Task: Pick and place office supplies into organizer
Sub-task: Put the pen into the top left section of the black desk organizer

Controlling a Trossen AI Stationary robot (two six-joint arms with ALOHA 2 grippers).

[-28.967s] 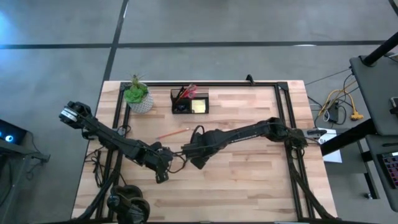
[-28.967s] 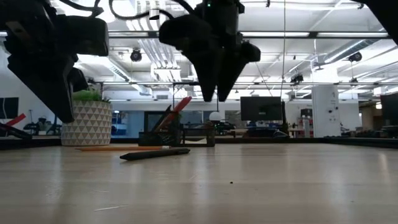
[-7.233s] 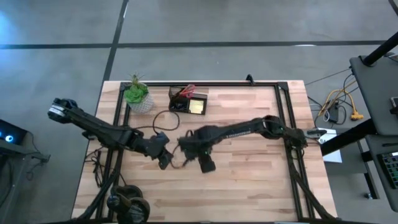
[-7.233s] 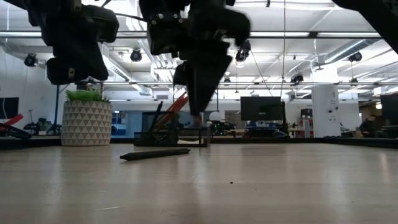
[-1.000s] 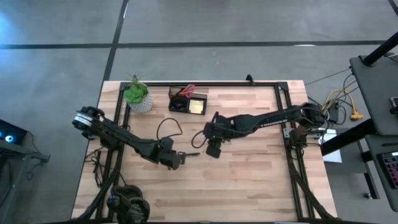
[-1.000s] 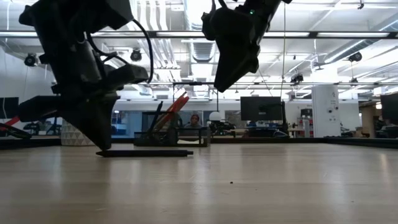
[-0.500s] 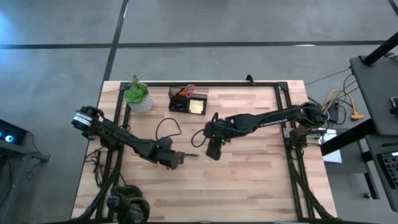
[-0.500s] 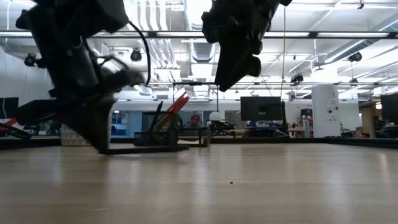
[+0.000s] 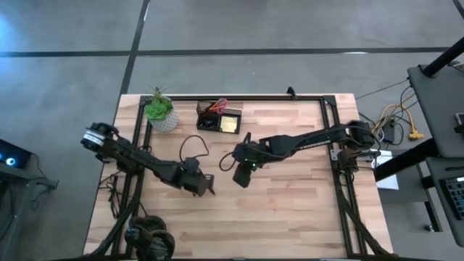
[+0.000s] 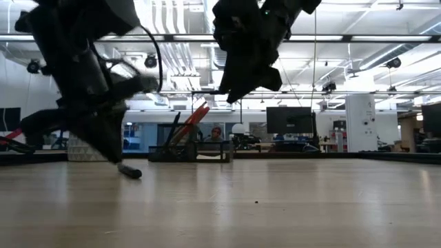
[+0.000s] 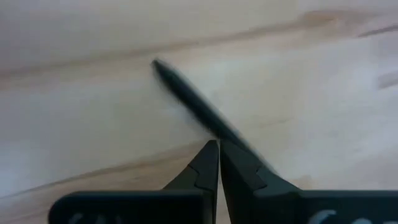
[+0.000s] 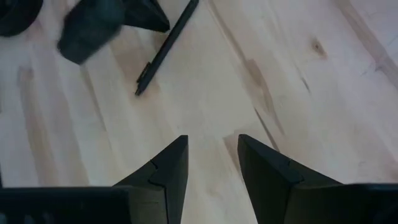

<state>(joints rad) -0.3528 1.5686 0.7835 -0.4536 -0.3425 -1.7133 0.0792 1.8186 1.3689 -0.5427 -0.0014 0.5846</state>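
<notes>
A black pen (image 11: 186, 99) lies flat on the wooden table near its middle. In the low view only its near end (image 10: 129, 172) shows. My left gripper (image 9: 208, 185) is shut, pointing steeply down, with its tips (image 11: 214, 144) at the pen. My right gripper (image 9: 241, 178) hangs open above the table just right of it, and the pen (image 12: 165, 50) lies ahead of its fingers (image 12: 211, 140). The black organizer (image 9: 220, 119) stands at the far edge with red-handled scissors (image 9: 218, 106) and a yellow sticky-note pad (image 9: 232, 124) in it. My left gripper sets its shut fingertips (image 11: 211, 155) against the pen's shaft (image 11: 202, 123), about midway along it. The fingers come steeply from above and cross the pen at a slant. The pen lies flat on the table.
A potted green plant (image 9: 161, 112) stands left of the organizer at the far edge. A black frame (image 9: 239, 97) runs around the table top. Bare wood lies to the right and near side of both grippers.
The pen has turned about on the table under my shut left gripper. In the low view it lay crosswise and now points toward the near edge. My right gripper has rolled at the wrist and drifted slightly toward the left gripper, staying open.
</notes>
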